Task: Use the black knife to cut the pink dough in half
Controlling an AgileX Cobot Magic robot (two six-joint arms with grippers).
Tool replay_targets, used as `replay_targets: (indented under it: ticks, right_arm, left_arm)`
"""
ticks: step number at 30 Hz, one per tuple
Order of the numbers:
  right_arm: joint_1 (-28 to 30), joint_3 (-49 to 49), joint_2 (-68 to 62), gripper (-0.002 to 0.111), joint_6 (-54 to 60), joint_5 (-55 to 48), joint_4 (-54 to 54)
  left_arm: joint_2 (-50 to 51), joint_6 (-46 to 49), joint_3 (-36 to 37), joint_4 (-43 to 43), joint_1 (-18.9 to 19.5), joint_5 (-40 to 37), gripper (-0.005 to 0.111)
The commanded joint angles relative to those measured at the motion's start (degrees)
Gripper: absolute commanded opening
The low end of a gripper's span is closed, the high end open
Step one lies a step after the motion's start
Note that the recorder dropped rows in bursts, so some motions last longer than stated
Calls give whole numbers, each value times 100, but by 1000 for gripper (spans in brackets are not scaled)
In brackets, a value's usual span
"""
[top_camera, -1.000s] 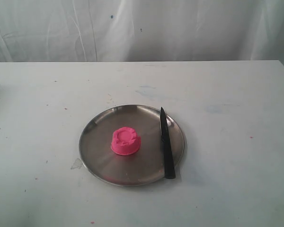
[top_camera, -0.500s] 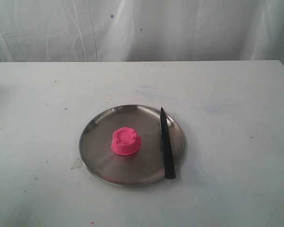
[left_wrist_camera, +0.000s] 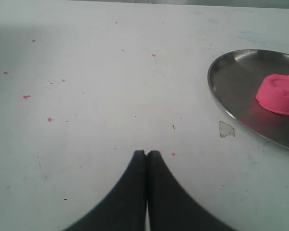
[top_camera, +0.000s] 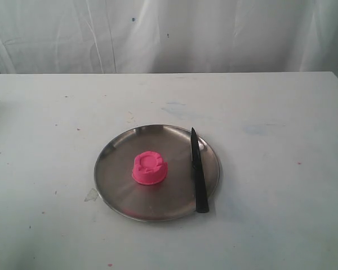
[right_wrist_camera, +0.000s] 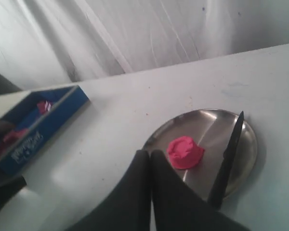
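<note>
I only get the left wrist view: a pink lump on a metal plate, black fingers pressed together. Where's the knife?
Observer: The black knife lies on the metal plate, right of the pink dough in the exterior view, not touching it.
Operator: Is the other arm holding anything?
Observer: No, the right gripper is shut on nothing.
Operator: Anything else around?
Observer: A blue box sits on the table, seen only from the right wrist.

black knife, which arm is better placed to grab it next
Right, probably: the black knife lies along the right of the plate, that arm's side; the pink dough sits between it and the left gripper.
</note>
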State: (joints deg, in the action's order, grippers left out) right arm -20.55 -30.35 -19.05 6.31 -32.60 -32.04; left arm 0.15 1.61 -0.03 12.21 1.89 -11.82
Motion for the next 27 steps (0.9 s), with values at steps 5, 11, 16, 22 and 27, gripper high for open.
replay_targets:
  ticks: [5, 11, 16, 22, 27]
  right_arm:
    - [-12, -1629, -2350, 7, 1256, -854, 97]
    - [-12, -2116, -3581, 17, 1407, -676, 74]
    - [-12, -2116, -4134, 18, 1477, -511, 74]
    - [-12, -2094, -4641, 35, 1868, -448, 29]
    - [358, -1930, -5076, 49, 2248, -266, -421]
  left_arm:
    - [-15, -9, 3, 29, 17, -26, 0]
    - [-15, -9, 3, 29, 17, -26, 0]
    - [-15, -9, 3, 29, 17, -26, 0]
    - [-15, -9, 3, 29, 17, -26, 0]
    - [-15, -9, 3, 29, 17, -26, 0]
